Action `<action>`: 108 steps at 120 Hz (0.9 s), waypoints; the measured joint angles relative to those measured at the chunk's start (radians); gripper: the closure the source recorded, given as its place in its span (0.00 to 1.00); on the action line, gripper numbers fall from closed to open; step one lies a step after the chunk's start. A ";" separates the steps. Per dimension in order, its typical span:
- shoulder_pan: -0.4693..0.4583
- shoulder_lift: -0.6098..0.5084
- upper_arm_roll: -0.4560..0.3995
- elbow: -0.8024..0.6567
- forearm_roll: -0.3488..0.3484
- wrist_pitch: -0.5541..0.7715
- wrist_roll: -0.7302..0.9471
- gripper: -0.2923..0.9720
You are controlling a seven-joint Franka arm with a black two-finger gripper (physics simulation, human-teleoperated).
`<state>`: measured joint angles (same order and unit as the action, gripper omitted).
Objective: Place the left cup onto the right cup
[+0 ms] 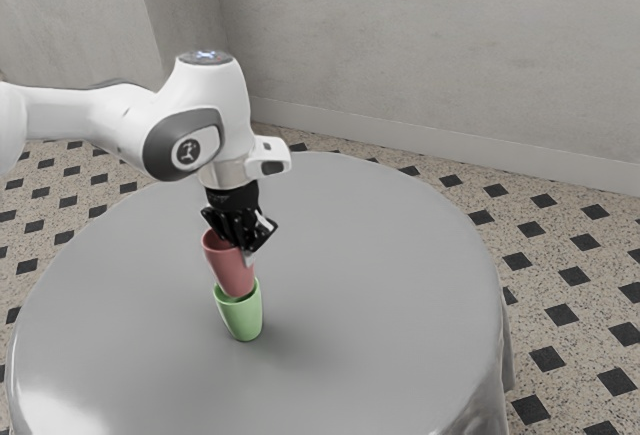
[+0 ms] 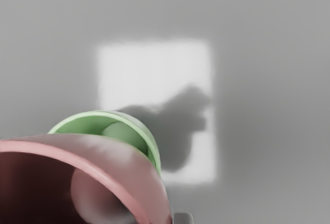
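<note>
Nesting step: hand (image 1: 243,239) pinches the tilted pink cup (image 1: 229,264) by its rim, base at the mouth of the upright green cup (image 1: 240,313) on the surface (image 1: 400,285); advisable to level it, lower straight, release once seated.

Under the fingers (image 1: 245,230) you have a round, glossy grey surface (image 1: 400,285), with a bright rectangular patch of light (image 2: 154,80) reflected on it just beyond them. Around it lies a speckled beige floor with black diamond tiles (image 1: 560,255). Behind the fingers, plain grey plaster walls (image 1: 450,45) meet in a corner above a pale skirting board (image 1: 450,140).
</note>
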<state>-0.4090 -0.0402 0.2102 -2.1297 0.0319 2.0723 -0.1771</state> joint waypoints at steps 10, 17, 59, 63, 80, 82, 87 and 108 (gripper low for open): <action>0.003 0.001 0.000 -0.005 0.000 0.006 -0.003 0.85; 0.006 0.001 0.000 -0.006 0.000 0.009 -0.005 0.85; 0.017 0.003 0.001 -0.017 0.000 0.020 -0.014 0.85; 0.016 0.003 0.001 -0.021 0.000 0.024 -0.014 0.85; 0.014 0.003 0.000 -0.027 0.000 0.035 -0.017 0.85; 0.014 0.003 0.000 -0.027 0.000 0.036 -0.017 0.85; 0.013 0.003 0.000 -0.027 0.000 0.038 -0.018 0.85; 0.012 0.003 0.000 -0.026 0.001 0.050 -0.020 0.85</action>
<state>-0.3968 -0.0368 0.2105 -2.1557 0.0334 2.1223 -0.1971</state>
